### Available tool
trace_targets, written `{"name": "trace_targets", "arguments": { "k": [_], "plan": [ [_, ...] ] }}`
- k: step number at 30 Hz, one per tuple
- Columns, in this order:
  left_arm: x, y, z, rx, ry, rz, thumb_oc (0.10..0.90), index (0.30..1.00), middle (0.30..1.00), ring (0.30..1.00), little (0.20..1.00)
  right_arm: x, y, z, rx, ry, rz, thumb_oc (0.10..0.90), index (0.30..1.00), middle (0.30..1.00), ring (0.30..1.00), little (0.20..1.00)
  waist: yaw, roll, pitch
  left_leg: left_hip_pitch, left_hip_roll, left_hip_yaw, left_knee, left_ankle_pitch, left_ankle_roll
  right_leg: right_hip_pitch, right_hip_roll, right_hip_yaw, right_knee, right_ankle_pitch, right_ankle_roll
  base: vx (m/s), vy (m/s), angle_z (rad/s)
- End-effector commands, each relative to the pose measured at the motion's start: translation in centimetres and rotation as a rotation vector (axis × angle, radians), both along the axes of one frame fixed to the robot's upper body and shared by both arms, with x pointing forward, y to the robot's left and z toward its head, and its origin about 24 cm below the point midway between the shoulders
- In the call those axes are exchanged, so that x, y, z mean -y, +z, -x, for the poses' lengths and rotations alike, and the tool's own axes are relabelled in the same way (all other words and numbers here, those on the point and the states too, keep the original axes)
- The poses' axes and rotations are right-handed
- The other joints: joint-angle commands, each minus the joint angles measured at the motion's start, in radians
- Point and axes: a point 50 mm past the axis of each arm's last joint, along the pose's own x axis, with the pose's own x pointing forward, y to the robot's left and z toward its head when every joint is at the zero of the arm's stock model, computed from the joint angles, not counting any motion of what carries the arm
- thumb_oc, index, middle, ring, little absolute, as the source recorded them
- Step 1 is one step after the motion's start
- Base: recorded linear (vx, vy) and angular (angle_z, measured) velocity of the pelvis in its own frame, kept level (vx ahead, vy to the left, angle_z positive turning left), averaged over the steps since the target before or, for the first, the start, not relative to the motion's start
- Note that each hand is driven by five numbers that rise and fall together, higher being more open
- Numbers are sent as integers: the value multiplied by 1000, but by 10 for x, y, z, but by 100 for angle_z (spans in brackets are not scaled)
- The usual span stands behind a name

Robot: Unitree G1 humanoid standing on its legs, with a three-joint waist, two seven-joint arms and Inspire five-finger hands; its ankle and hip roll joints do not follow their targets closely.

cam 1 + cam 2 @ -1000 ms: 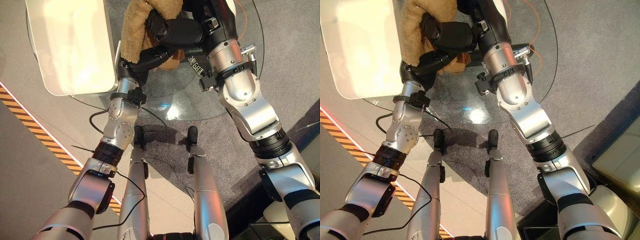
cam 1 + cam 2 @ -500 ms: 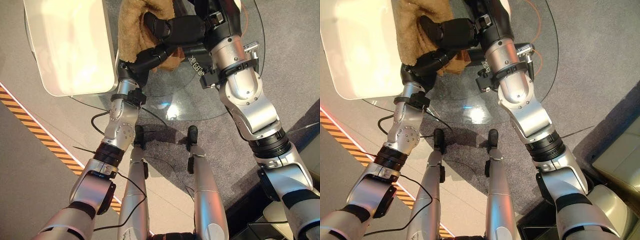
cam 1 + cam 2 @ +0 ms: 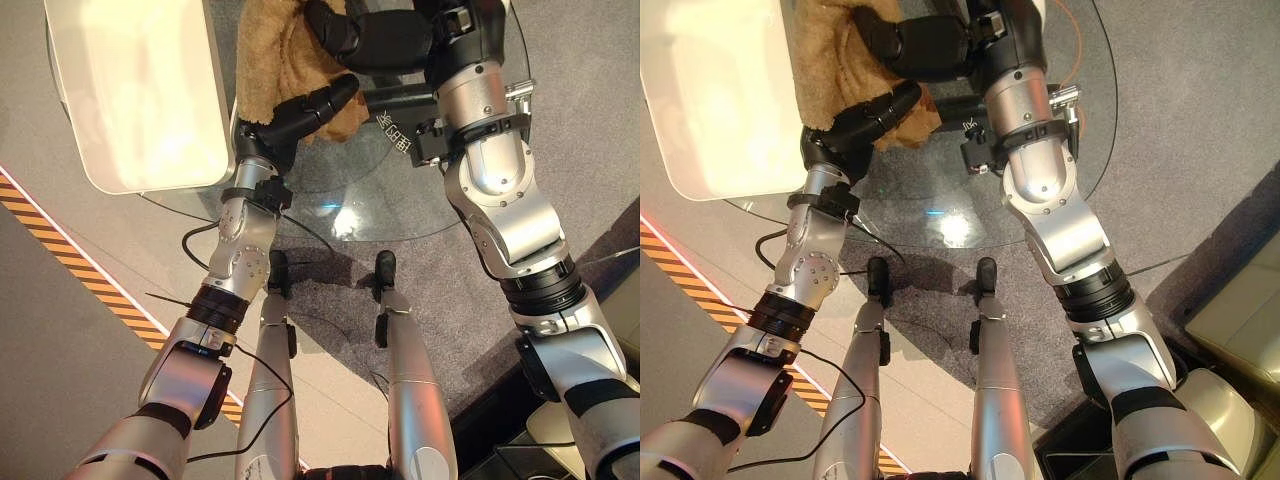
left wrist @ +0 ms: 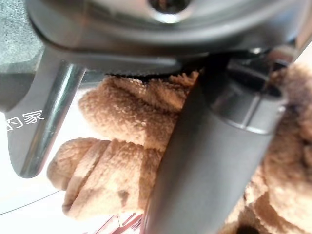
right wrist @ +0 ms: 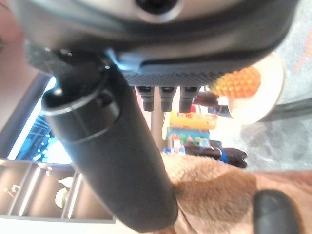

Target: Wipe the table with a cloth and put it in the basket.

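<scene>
A fluffy brown cloth (image 3: 275, 55) hangs from my left hand above the round glass table (image 3: 380, 190), beside a white basket (image 3: 140, 90) at the table's left. My left hand (image 3: 295, 112) grips the cloth's near edge, holding it up. In the left wrist view its thumb (image 4: 209, 161) crosses in front of the cloth (image 4: 112, 165). My right hand (image 3: 385, 38) is farther back, above the cloth, its fingers curled with no cloth in them. Past that hand's thumb (image 5: 122, 161) the cloth (image 5: 214, 195) also shows in the right wrist view.
An orange-and-black striped strip (image 3: 60, 250) runs across the floor on the left. Grey carpet lies under the table. A pale box (image 3: 1240, 300) stands on the floor at the right. Far off, a plate with an orange object (image 5: 239, 83) stands near coloured items.
My right hand has moved away from me, off the left hand, leaving the cloth with the left hand. The left hand has kept hold of the cloth's near edge.
</scene>
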Motion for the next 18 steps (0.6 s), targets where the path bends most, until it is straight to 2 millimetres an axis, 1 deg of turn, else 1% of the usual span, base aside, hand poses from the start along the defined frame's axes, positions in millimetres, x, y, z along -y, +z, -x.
{"name": "trace_targets", "arguments": {
  "k": [1, 2, 3, 4, 6, 9, 11, 13, 14, 16, 17, 18],
  "plan": [
    [2, 71, 22, 351, -44, 39, 100, 300, 300, 300, 200, 8, 55, 59, 365, 158, -157, 800, 900, 900, 900, 900, 7, -45, -26, 48, -73, 89, 14, -75, 95, 87, 112, -39, -85, -18, -49, 0, 0, 0],
    [1, 71, 22, 353, -41, 38, 100, 300, 300, 300, 200, 8, 56, 59, 371, 161, -155, 800, 900, 900, 900, 900, 7, -46, -26, 45, -73, 89, 12, -65, 95, 84, 112, -39, -89, -9, -50, 0, 0, 0],
    [0, 71, 22, 352, -38, 41, 100, 300, 300, 300, 200, 8, 56, 61, 382, 164, -146, 800, 900, 900, 900, 900, 6, -47, -26, 50, -72, 90, 15, -75, 94, 89, 113, -38, -84, -19, -50, 0, 0, 0],
    [0, 72, 22, 354, -38, 40, 100, 300, 300, 300, 200, 9, 57, 61, 384, 165, -146, 800, 900, 900, 900, 900, 6, -47, -26, 45, -72, 90, 13, -65, 94, 85, 113, -38, -88, -10, -50, 0, 0, 0],
    [-2, 72, 22, 356, -36, 44, 100, 300, 300, 300, 200, 9, 58, 63, 396, 161, -140, 800, 900, 900, 900, 900, 5, -48, -26, 49, -71, 90, 16, -74, 94, 88, 114, -37, -84, -19, -51, 0, 0, 0],
    [-2, 73, 22, 361, -36, 46, 100, 300, 300, 300, 200, 10, 59, 63, 398, 149, -150, 800, 900, 900, 900, 900, 5, -50, -26, 46, -70, 92, 14, -65, 94, 85, 115, -36, -87, -10, -53, 0, 0, 0],
    [-4, 74, 22, 365, -37, 55, 100, 300, 300, 300, 200, 13, 58, 60, 387, 130, -170, 800, 900, 900, 900, 900, 5, -52, -26, 55, -68, 92, 16, -76, 93, 95, 114, -36, -85, -20, -52, 0, 0, 0],
    [-6, 75, 22, 371, -30, 58, 100, 300, 300, 300, 200, 17, 57, 56, 367, 104, -188, 800, 900, 900, 900, 900, 5, -54, -26, 54, -67, 93, 14, -67, 92, 95, 114, -35, -89, -11, -52, 0, 0, 0],
    [-7, 75, 22, 372, -25, 59, 100, 300, 300, 300, 200, 19, 56, 54, 355, 95, -196, 800, 900, 900, 900, 900, 4, -54, -26, 60, -66, 93, 17, -78, 92, 100, 114, -35, -84, -21, -52, 0, 0, 0],
    [-8, 77, 22, 377, -19, 59, 100, 300, 300, 300, 200, 22, 55, 52, 343, 83, -205, 800, 900, 900, 900, 900, 3, -55, -26, 57, -66, 94, 14, -68, 92, 98, 114, -35, -89, -12, -53, -3, 0, -2],
    [-9, 78, 23, 381, -15, 60, 100, 300, 300, 300, 200, 24, 54, 50, 335, 74, -217, 800, 900, 900, 900, 900, 2, -55, -26, 60, -66, 93, 15, -77, 92, 101, 115, -34, -87, -20, -53, -25, -1, -4],
    [-9, 79, 23, 383, -14, 60, 100, 300, 300, 300, 200, 25, 54, 50, 334, 74, -220, 800, 900, 900, 900, 900, 1, -55, -26, 56, -66, 93, 13, -68, 92, 97, 115, -34, -91, -11, -53, -7, -2, -6]
  ]
}}
